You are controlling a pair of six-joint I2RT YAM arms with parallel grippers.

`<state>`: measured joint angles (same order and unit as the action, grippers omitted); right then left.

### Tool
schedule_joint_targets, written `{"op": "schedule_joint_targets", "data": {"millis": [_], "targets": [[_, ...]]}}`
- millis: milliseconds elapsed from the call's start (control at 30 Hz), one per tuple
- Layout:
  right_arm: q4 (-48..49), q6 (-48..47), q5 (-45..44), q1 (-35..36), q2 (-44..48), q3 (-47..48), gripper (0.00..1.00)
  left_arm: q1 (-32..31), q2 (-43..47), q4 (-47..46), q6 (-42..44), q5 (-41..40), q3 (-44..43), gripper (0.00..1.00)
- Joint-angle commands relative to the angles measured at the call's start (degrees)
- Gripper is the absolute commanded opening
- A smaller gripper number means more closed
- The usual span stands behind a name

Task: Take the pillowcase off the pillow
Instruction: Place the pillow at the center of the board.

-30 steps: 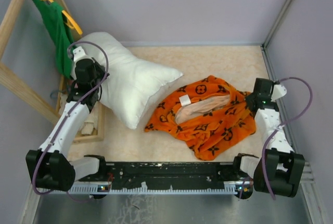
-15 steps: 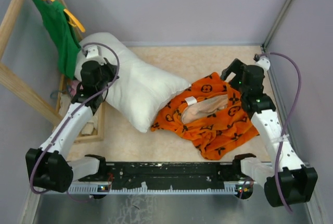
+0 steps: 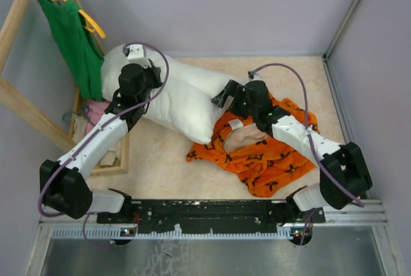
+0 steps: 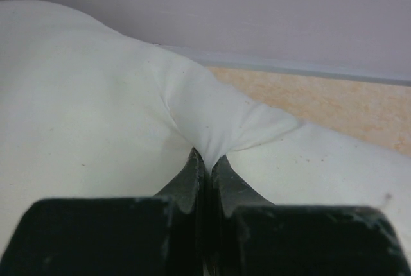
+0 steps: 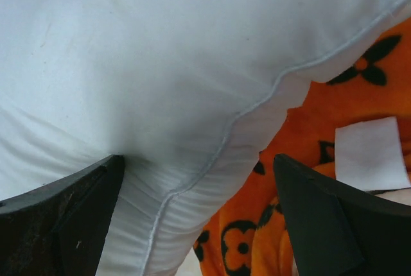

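The plump white pillow (image 3: 183,103) lies bare at the back left, its right corner over the edge of the orange pillowcase (image 3: 273,157) with black motifs, which is crumpled on the right. My left gripper (image 3: 142,90) is shut on a pinch of the pillow's fabric (image 4: 212,128); the fabric pulls into a peak at the left gripper (image 4: 207,158). My right gripper (image 3: 226,96) is open at the pillow's right corner. In the right wrist view that seamed corner (image 5: 192,180) sits between the right gripper's (image 5: 199,160) spread fingers, above the pillowcase (image 5: 308,135).
A green tank top (image 3: 77,38) hangs on a yellow hanger from a wooden frame (image 3: 16,99) at the left. A pink cloth (image 3: 96,110) lies below it. A white label (image 3: 235,124) shows on the pillowcase. Grey walls stand at the back and right.
My right arm swung from the right edge leftward across the pillowcase to the pillow's corner, and its jaws opened. My left gripper moved right with the pillow in its grip.
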<state>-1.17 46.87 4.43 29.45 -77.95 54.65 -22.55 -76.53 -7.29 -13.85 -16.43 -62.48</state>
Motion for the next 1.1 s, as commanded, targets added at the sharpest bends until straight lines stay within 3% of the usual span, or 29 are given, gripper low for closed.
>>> {"op": "schedule_joint_targets", "data": {"millis": [0,133,200,300,467,700,867,1067], "targets": [[4.8,8.0,1.1,4.6,-4.5,4.8,0.99,-1.2,0.9,-9.9,0.3,-0.9,-4.8,0.0],[8.4,11.3,3.7,5.2,-7.5,7.3,0.95,-2.3,-0.3,-9.9,0.0,-0.1,-5.7,0.0],[13.8,13.1,4.4,5.2,-7.7,6.3,0.69,-3.0,-1.1,-9.9,0.3,0.3,-6.5,0.0],[18.2,14.5,2.4,5.0,-5.4,3.9,0.02,-3.9,-2.2,-9.9,1.4,0.3,-7.8,0.0],[23.8,11.4,1.6,1.5,4.5,-3.0,0.0,-4.5,-2.2,-9.0,1.8,0.5,-9.3,0.0],[10.8,-1.8,-10.5,-0.9,23.5,-5.9,0.0,-6.6,-2.9,-10.9,2.2,2.0,-9.7,0.0],[6.9,-8.7,-15.0,-1.1,25.3,-1.2,0.0,-8.7,-9.3,-11.7,2.2,4.2,-16.2,0.0],[2.0,-17.6,-20.4,-3.7,24.7,8.8,0.0,-12.0,-22.0,-10.0,3.3,6.5,-33.8,0.0]]}}
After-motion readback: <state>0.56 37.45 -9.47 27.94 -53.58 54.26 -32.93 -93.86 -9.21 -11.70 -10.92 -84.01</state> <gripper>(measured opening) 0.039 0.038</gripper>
